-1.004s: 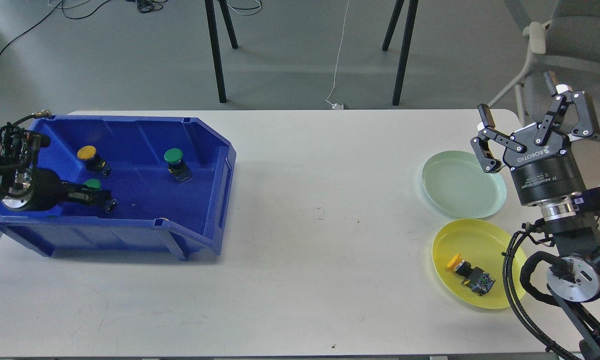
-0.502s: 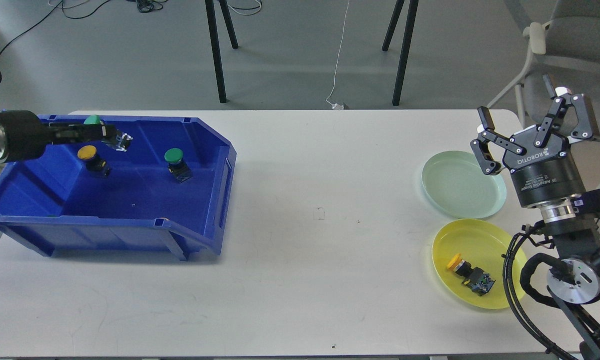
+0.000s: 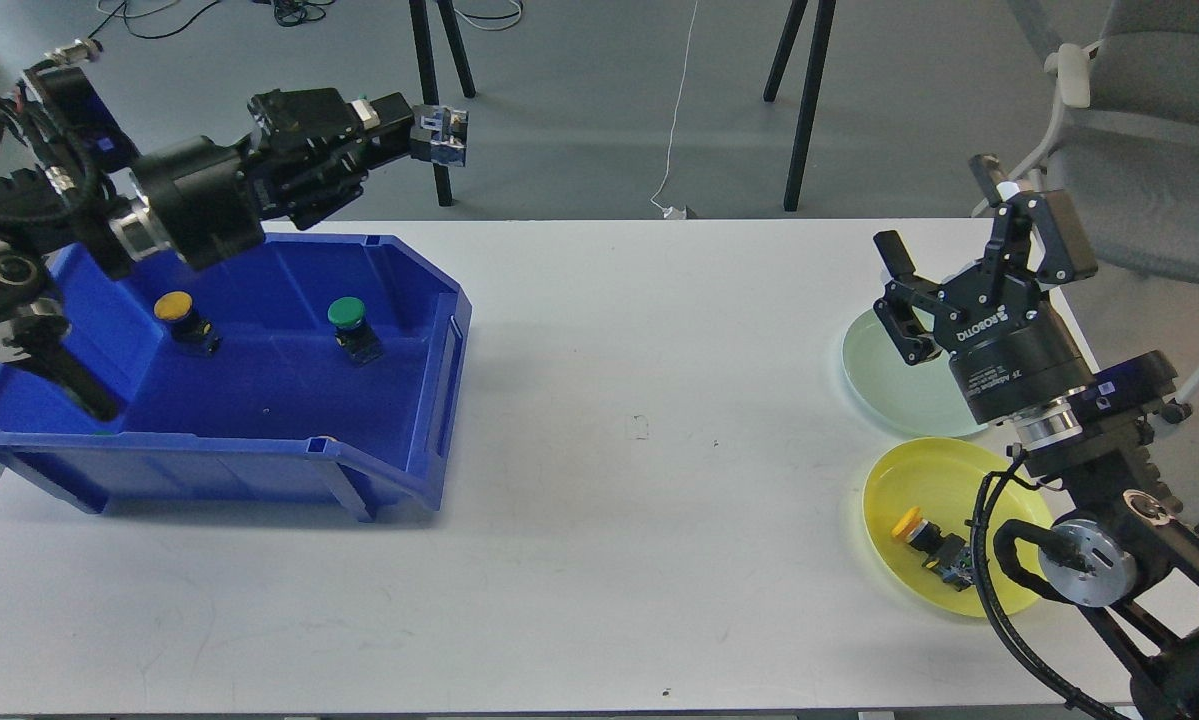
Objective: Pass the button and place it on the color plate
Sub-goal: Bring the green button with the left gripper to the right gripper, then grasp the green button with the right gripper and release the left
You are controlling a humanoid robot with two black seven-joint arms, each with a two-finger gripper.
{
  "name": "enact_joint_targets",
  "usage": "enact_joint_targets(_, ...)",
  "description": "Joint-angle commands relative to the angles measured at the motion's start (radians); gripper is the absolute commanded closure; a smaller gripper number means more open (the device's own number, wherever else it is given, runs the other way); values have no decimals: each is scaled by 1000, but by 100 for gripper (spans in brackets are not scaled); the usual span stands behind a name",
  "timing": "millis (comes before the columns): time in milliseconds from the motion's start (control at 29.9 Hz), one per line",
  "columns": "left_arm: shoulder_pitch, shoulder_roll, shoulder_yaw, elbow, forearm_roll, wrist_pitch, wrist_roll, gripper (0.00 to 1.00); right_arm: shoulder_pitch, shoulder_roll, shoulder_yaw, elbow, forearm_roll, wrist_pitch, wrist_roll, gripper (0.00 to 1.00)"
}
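Note:
My left gripper (image 3: 417, 137) is raised high above the back rim of the blue bin (image 3: 399, 480), pointing right. It is shut on a button (image 3: 445, 135); only the button's dark and silvery base shows, its cap is hidden. A yellow button (image 3: 181, 316) and a green button (image 3: 352, 326) stand inside the bin. My right gripper (image 3: 944, 235) is open and empty above the pale green plate (image 3: 884, 385). The yellow plate (image 3: 934, 475) in front of it holds a yellow button (image 3: 927, 537), partly hidden by my right arm.
Black stand legs (image 3: 429, 100) and a white cable (image 3: 674, 120) are on the floor behind the table. A grey chair (image 3: 1149, 70) stands at the back right. The white table (image 3: 639, 430) stretches between the bin and the plates.
My left gripper has lifted a green button out of the bin and carried it up and to the right. My right gripper has moved left over the pale green plate.

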Motion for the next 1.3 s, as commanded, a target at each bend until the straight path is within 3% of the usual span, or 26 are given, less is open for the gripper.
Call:
enact_joint_targets(0,55,-89,-1,8,-11,0,0,95,83,5,-90,-51,-7,-13,0,1)
enact_joint_targets(234,108,-202,3,22,-11,0,0,94,205,187,-199,-222,-9,-13,0,1)
enact_joint_targets(569,118,-224,-1,22,-14,0,0,94,240,365,-281,-261,-27,-15,0,1)
enact_joint_targets(1071,118,-225,-1,31,-14,0,0,94,243,418,-298,-259,-45,-59,0,3)
enact_joint_targets(1204,118,-225,-1,31,-14,0,0,94,246,430,-298,-259,-47,-64,0,8)
enact_joint_targets(1271,118,-225,-1,31,-14,0,0,94,246,433,-299,-259,-47,-66,0,19)
